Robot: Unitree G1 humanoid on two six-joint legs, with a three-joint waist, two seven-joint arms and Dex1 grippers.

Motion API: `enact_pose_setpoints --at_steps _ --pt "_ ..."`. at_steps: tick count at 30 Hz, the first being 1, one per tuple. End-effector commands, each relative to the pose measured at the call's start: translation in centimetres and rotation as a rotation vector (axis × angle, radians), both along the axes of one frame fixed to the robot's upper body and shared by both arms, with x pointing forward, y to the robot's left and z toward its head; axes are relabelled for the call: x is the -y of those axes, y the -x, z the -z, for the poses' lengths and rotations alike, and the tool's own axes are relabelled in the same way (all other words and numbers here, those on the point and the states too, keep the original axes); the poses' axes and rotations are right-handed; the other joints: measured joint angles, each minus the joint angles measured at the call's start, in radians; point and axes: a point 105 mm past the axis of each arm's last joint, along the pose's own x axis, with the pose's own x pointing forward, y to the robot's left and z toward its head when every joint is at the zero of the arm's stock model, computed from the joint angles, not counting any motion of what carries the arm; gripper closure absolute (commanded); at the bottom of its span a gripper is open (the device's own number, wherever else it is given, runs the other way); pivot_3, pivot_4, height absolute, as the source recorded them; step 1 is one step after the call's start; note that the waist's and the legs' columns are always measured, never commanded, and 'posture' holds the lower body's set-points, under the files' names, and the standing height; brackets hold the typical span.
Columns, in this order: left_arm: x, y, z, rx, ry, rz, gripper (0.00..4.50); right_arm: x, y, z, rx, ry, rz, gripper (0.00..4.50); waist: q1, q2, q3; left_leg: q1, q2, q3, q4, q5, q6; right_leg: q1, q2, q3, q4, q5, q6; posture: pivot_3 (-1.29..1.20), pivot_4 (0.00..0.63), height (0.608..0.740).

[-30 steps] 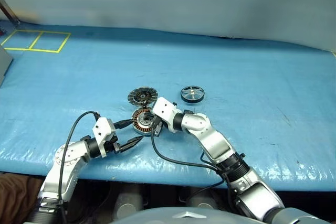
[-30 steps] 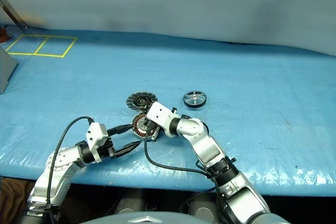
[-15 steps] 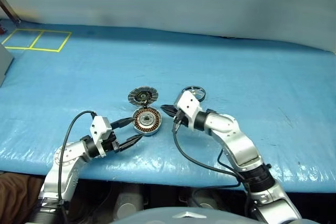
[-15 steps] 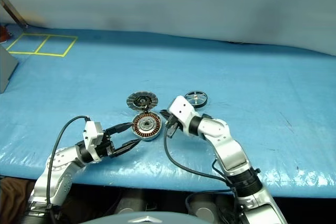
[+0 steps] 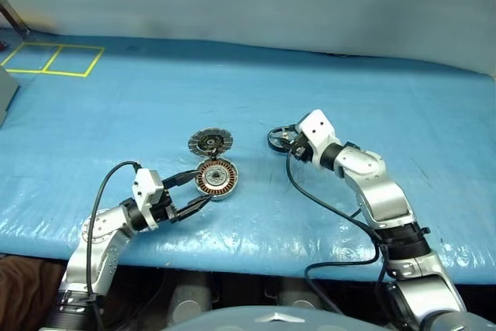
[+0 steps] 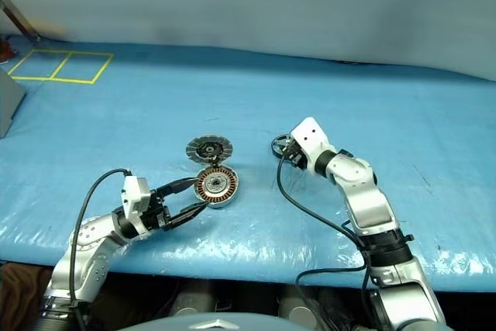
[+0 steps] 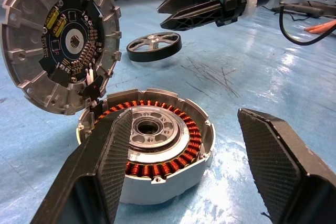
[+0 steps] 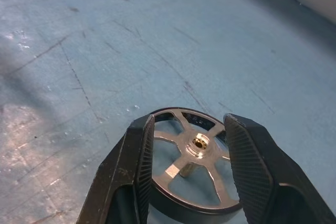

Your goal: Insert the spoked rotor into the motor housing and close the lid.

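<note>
Right gripper (image 8: 186,182) part open, fingers above spoked rotor (image 5: 280,139) flat on blue table (image 5: 387,114), not clamped. Left gripper (image 5: 194,191) part open, empty, flanking motor housing (image 5: 216,177). Lid (image 5: 210,143) just behind housing, propped against it, dark segmented face showing.

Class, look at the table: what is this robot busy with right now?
It is assembling a motor. The right gripper is open, its fingers above the spoked rotor, which lies on the blue table. The left gripper, also open, brackets the motor housing. The lid stands tilted just behind the housing. The rotor is not yet inserted.
</note>
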Motion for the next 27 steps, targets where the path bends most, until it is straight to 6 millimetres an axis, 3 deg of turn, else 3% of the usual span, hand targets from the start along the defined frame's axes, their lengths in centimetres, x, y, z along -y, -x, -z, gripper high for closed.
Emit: enact_pose_setpoints --at_steps 1,12,27 --pt "0.3 0.0 -0.9 0.039 0.001 0.007 1.08 0.5 -0.9 -0.6 0.020 -0.010 0.033 2.32 -0.001 0.000 0.000 0.000 0.000 0.000 0.000 0.000 0.000 0.000 0.000 0.000 0.000 0.000 0.000 0.00 0.150 0.740" --pt "0.1 0.1 -0.8 0.037 -0.014 -0.003 1.08 0.2 0.2 0.2 -0.013 -0.008 0.032 2.32 -0.001 0.000 0.000 0.000 0.000 0.001 0.000 0.000 -0.001 0.000 0.000 0.001 0.000 0.000 0.000 0.00 0.150 0.740" --pt "0.3 0.1 -0.7 0.029 -0.021 0.000 1.08 3.0 0.7 0.3 -0.026 0.026 0.096 2.32 -0.001 0.000 0.000 0.000 0.000 0.001 0.000 0.000 -0.001 0.000 0.000 0.001 0.000 0.000 0.000 0.00 0.150 0.740"
